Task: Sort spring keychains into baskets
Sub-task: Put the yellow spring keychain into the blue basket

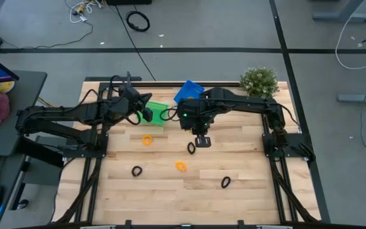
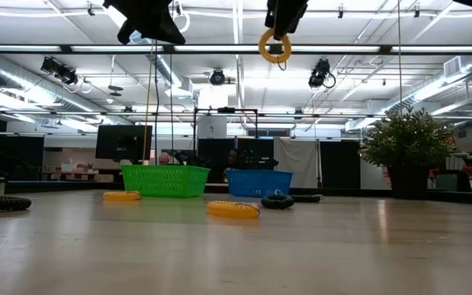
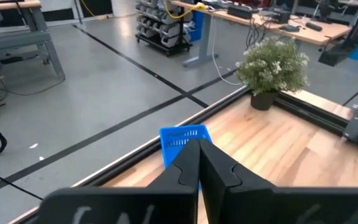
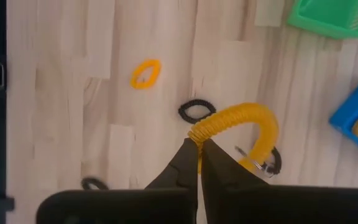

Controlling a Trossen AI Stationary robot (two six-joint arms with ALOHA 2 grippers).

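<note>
My right gripper (image 4: 197, 144): pinching an orange keychain (image 4: 241, 124), high up.
My left gripper (image 3: 199, 163): shut, empty.
Risk: thin pinch; a jerk could drop it outside the blue basket (image 4: 356, 118).

A pale, light-wood table (image 1: 246, 191) holds a bright green basket (image 1: 154, 111) and a bright blue basket (image 1: 188, 90). An orange coiled keychain (image 4: 241, 127) hangs from the dark right gripper (image 4: 197, 146). Two more orange keychains (image 1: 147, 140) (image 1: 181, 166) and black keychains (image 1: 136, 170) (image 1: 225, 182) lie on the wood. The left gripper (image 3: 199, 149) is black. The potted plant (image 1: 258, 81) is pale green with a dark pot.
</note>
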